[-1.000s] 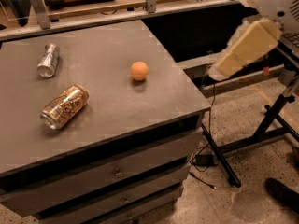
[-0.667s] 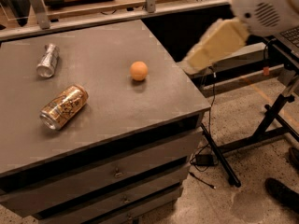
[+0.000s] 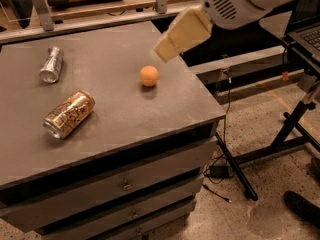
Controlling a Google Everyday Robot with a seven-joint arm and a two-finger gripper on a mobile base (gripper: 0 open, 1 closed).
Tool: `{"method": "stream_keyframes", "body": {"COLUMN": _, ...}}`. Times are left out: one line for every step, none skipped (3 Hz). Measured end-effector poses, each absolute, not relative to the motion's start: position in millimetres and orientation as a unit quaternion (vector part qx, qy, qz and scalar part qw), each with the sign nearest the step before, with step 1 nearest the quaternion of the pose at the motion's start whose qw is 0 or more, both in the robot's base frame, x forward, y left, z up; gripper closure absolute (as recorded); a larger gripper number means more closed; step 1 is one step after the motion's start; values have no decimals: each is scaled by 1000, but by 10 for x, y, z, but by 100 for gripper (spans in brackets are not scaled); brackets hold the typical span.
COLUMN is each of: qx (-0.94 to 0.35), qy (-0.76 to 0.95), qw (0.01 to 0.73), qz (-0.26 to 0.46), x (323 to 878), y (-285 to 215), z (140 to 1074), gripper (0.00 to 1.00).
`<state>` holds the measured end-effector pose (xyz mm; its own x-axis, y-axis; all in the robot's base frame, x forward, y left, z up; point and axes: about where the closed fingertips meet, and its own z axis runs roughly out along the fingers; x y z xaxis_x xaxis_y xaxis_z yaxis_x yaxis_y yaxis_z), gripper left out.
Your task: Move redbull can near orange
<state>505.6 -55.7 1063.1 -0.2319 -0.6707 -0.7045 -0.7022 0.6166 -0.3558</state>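
Redbull can (image 3: pixel 51 64), slim and silver-grey, lies on its side at the far left of the grey cabinet top (image 3: pixel 165 115), well apart from the small round orange (image 3: pixel 149 76). The cream gripper (image 3: pixel 164 49) hangs above the orange's right; whether it is open or closed cannot be told.

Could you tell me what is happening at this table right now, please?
A one-armed robot is meant to move a drink can next to a fruit, and the pick-up has not begun. Its gripper hovers above the far right part of the grey table, just beyond the orange. The redbull can lies on its side near the far left edge, untouched and well apart from the orange. A patterned can lies on its side nearer the front left.
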Motion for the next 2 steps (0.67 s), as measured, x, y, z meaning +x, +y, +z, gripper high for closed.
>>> {"method": "stream_keyframes", "body": {"qx": -439, "qy": 764, "qw": 473, "qz": -5, "x": 5146, "y": -283, "z": 10983, "gripper": 0}}
{"method": "stream_keyframes", "body": {"qx": -439, "qy": 764, "qw": 473, "qz": -5, "x": 5146, "y": -283, "z": 10984, "gripper": 0}}
